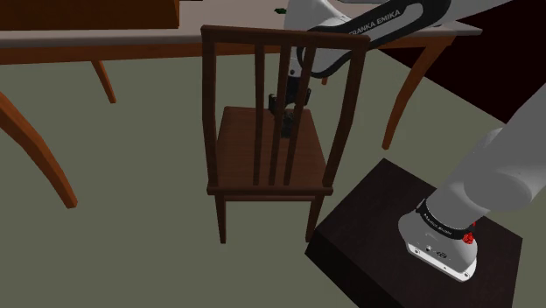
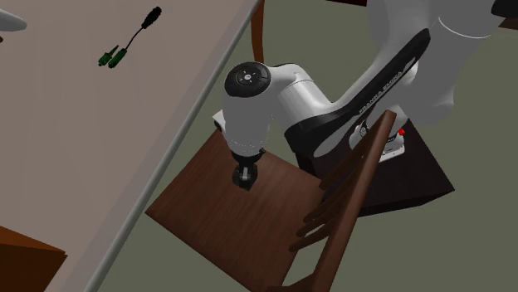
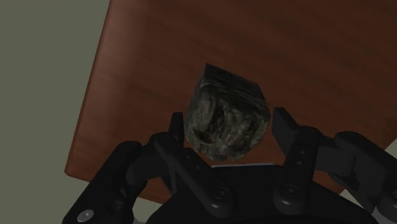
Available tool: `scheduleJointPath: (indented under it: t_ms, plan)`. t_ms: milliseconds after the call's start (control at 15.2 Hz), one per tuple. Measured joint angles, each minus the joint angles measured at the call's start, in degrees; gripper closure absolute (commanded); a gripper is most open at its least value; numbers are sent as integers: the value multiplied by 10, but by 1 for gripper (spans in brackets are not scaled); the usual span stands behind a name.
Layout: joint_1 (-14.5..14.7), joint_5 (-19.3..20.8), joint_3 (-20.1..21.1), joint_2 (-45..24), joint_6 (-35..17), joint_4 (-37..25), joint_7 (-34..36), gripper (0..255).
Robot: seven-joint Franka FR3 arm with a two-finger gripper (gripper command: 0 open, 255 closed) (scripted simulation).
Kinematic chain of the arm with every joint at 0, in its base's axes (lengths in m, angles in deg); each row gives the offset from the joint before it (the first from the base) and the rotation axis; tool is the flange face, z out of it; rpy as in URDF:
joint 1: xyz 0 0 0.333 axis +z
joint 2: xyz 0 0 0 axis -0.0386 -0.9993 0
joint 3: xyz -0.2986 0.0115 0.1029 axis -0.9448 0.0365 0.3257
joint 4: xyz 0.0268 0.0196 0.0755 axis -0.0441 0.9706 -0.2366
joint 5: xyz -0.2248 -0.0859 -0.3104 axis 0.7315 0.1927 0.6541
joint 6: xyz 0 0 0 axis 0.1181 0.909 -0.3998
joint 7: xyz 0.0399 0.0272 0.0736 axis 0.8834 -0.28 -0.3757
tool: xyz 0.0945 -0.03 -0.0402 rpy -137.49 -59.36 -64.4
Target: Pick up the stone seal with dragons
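The stone seal [image 3: 226, 118] is a dark, mottled grey-green block with a carved top, standing on the brown wooden chair seat [image 3: 299, 44]. My black gripper [image 3: 227, 121] is open around it, one finger clear of each side. In the shoulder view the gripper [image 1: 284, 112] hangs low over the chair seat [image 1: 245, 153], partly behind the back slats. From the second exterior view the gripper [image 2: 245, 177] points straight down at the seat [image 2: 220, 220], and the hand covers the seal.
The chair's tall slatted back [image 1: 273, 83] stands between the shoulder camera and the hand. A wooden table [image 2: 100, 141] runs along the seat's far side, carrying a black cable with green plugs [image 2: 124, 46]. My dark stand [image 1: 385, 236] sits beside the chair on the grey-green floor.
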Motion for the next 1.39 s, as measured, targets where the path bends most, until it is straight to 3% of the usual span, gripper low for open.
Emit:
scheduleJointPath:
  t_ms: [594,1386]
  plan:
    - [0,-1,-1,0,-2,3,-3,255]
    - [8,-9,0,31,87,-48,-9,255]
